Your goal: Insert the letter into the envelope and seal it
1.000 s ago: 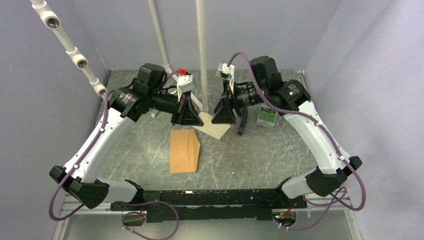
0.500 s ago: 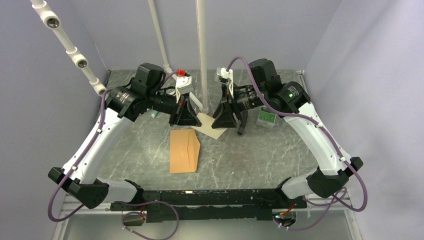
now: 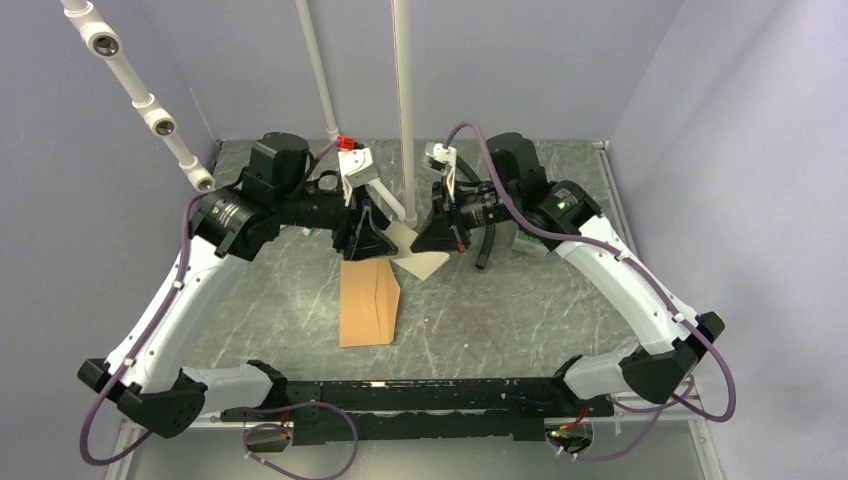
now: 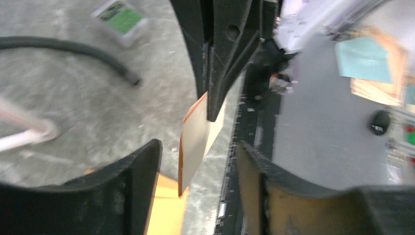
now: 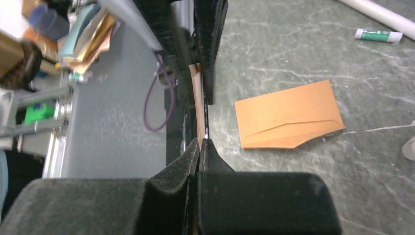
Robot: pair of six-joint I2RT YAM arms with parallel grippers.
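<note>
Right gripper [image 5: 199, 142] has its two fingers pressed together on the letter [image 5: 198, 98], pinching the pale peach-pink sheet by one edge so that it hangs on edge, nearly upright, above the table [image 3: 500, 320]. Just past that grip, the left gripper [image 4: 199, 146] faces it with its fingers [image 4: 122, 191] standing apart, one on each side of the sheet and gripping nothing; from the left wrist camera a gap shows between the paper and each finger. On the near side of the two grippers, on the marbled grey surface, the envelope [image 5: 288, 115] lies flat, orange-brown, with the slanted line of its pointed flap running across its face. From above, the letter's lower end sits just beside the envelope's far end; whether the two touch I cannot tell. Farther back a white glue stick [image 5: 378, 35] lies on the table, a small green-labelled box [image 3: 530, 240] sits under the right arm's forearm, and a white pole [image 3: 404, 100] rises between the arms.
</note>
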